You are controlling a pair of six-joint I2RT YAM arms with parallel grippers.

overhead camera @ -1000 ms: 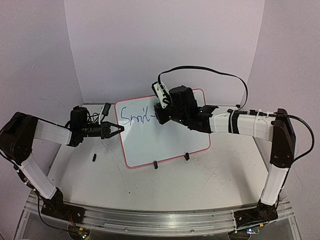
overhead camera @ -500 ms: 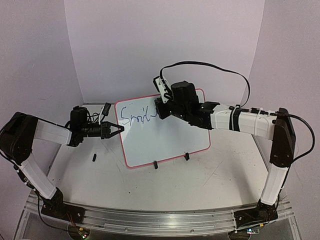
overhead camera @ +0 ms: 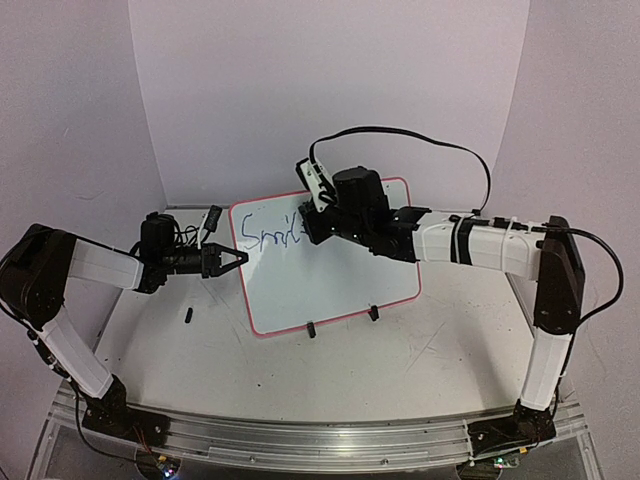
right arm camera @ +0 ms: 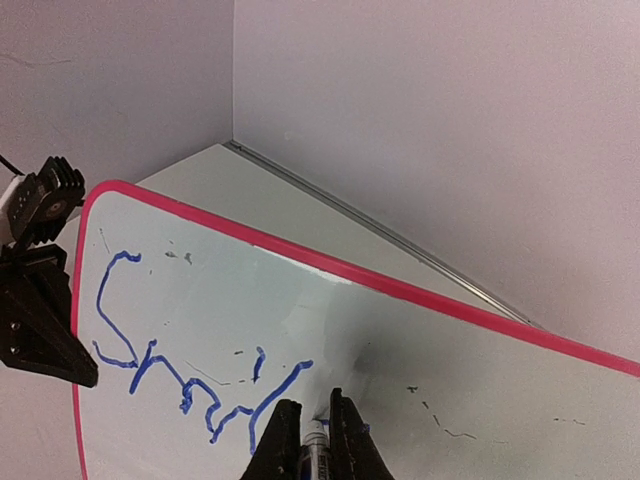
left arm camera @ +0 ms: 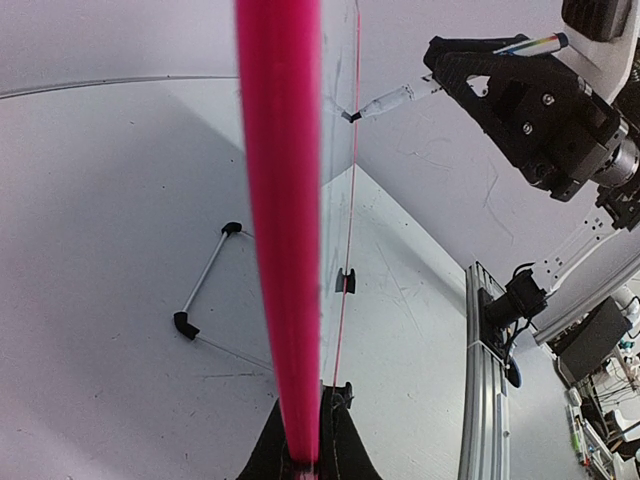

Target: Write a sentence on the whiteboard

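The whiteboard point(overhead camera: 330, 285), glossy white with a red-pink frame, stands tilted on the table on two black clip feet point(overhead camera: 312, 329). Blue handwriting point(overhead camera: 272, 236) runs along its upper left. My left gripper point(overhead camera: 238, 257) is shut on the board's left edge; the left wrist view shows the pink frame point(left arm camera: 280, 200) running up from between its fingers point(left arm camera: 312, 400). My right gripper point(overhead camera: 312, 225) is at the board's top, shut on a marker point(right arm camera: 314, 440). The marker's tip touches the board face point(right arm camera: 450, 360) just right of the blue strokes point(right arm camera: 150, 360). The marker point(left arm camera: 385, 101) also shows in the left wrist view.
A small black-ended rod point(overhead camera: 188, 317) lies on the table left of the board, and the thin bar point(left arm camera: 205, 280) in the left wrist view is part of the board's stand. Purple walls close in the back and sides. The aluminium rail point(overhead camera: 320, 435) with the arm bases runs along the near edge.
My right gripper with the marker moved up and then a little left along the top of the board, after the last blue stroke. The left arm and board stayed still.
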